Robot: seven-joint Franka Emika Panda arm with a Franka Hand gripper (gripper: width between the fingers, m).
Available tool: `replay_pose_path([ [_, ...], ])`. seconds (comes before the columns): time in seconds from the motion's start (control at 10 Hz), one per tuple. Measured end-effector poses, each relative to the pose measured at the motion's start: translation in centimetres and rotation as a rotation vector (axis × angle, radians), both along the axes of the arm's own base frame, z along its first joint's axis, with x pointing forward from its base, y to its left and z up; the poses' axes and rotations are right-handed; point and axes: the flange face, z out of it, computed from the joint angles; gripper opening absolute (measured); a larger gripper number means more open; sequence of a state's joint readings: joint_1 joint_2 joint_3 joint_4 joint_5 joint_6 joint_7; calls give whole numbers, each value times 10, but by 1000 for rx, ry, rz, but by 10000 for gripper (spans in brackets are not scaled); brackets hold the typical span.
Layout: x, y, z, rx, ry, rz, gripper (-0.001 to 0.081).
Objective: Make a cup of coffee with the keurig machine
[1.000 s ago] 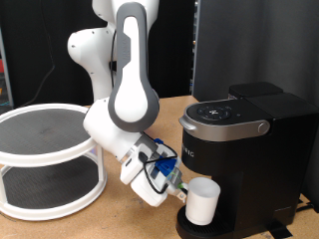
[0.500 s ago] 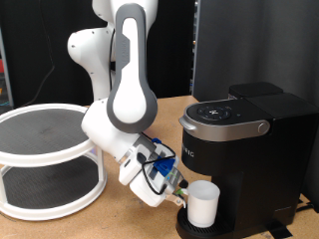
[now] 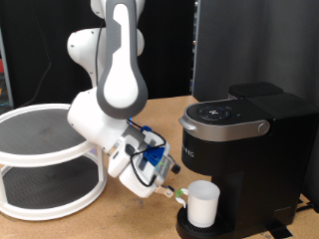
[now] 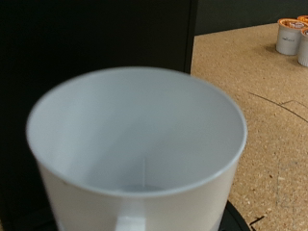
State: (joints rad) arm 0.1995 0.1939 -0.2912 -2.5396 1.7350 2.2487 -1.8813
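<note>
Exterior view: the cup [image 3: 202, 203] stands on the keurig's [image 3: 239, 149] drip base under the brew head, the gripper [image 3: 171, 192] just beside it; finger spread cannot be told. Placement looks complete.

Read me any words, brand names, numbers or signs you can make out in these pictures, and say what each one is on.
Small pale lettering on the front of the keurig machine, just under its silver-rimmed top: "RIG", the end of "KEURIG".
Marks on the machine's top panel: too small to read.
The cup on the drip base: plain white, no text.
The pods on the table in the wrist view: no readable print.
The claw and arm: no readable label.
</note>
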Motion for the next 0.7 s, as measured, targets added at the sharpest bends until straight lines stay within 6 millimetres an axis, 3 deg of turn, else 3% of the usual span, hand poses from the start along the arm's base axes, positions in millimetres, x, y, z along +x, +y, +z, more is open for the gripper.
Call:
replay_pose_path([
  [0.3, -13, -19, 23, 4, 29, 23, 806],
  [0.7, -36, -42, 39, -5, 42, 34, 806],
])
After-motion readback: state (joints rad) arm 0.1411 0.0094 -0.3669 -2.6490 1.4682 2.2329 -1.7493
